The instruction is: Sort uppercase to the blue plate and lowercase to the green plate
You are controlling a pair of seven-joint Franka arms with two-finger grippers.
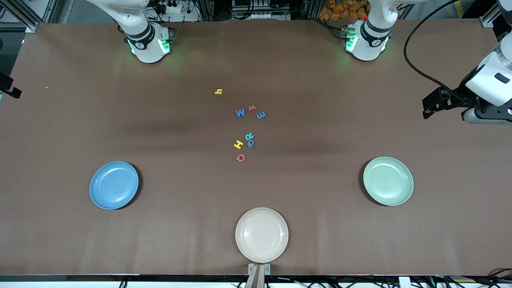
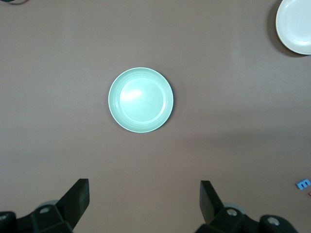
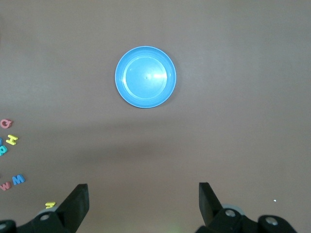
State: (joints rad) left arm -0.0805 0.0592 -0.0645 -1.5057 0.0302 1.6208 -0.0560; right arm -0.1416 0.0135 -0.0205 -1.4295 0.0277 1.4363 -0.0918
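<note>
Foam letters [image 1: 246, 132] mid-table, well apart from both raised grippers, left fingers [image 2: 77, 196] spread, right fingers [image 3: 77, 201] spread

Even, bright overhead light; plates cast soft shadows, a faint glare sits on the blue plate [image 3: 146, 76], focus sharp.

Both grippers [image 2: 144, 204] [image 3: 143, 206] open, raised.
</note>
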